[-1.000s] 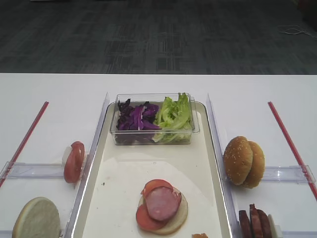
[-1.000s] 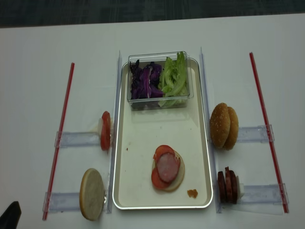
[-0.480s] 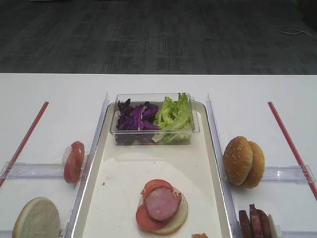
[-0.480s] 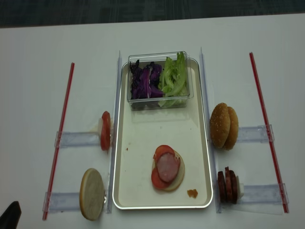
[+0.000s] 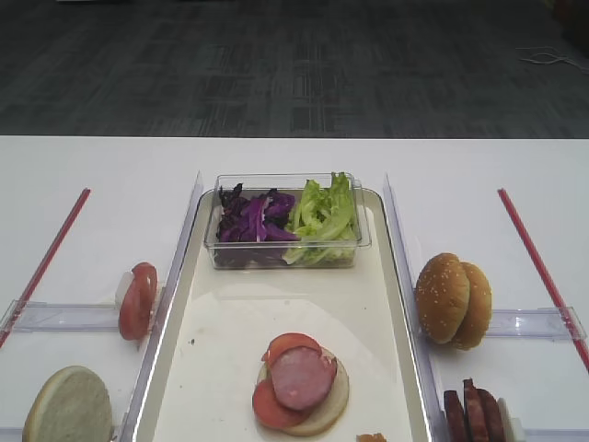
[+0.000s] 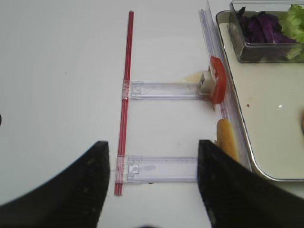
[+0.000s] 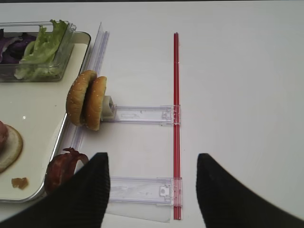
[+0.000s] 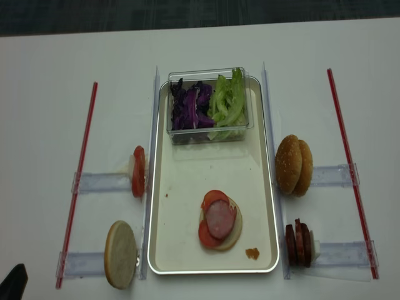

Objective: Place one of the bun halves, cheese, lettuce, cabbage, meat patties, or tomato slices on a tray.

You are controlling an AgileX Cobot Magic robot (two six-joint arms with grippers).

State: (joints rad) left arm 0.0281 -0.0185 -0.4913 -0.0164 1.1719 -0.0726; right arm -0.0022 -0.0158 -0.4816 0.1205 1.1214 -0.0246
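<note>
Black, ribbed and spread wide with nothing between the jaws: right pincer [image 7: 151, 190] poised high over the white counter [image 7: 237, 85], just past a clear rack [image 7: 142, 114] and a red strip [image 7: 176, 118]. Ahead and to its left, two seeded bun halves [image 7: 86, 100] propped on edge against that rack, presumably for an easy sideways pinch. Nearer, at its left finger, meat patties [image 7: 64, 168] stacked upright on a second rack [image 7: 142, 191]. Beyond these, the tray [image 7: 42, 109], carrying a pale bun half topped with tomato slices and one patty, the stack [image 8: 220, 220] evidently under way. At the tray's far end, a clear box [image 8: 207, 105] keeping cabbage [image 8: 189, 107] and lettuce [image 8: 228, 100] loose but contained. Across the tray, left pincer [image 6: 151, 190] likewise gaping and empty, with a tomato slice [image 6: 218, 85] on edge ahead to its right and a bun half [image 6: 228, 138] closer in. Cheese not identifiable anywhere.
</note>
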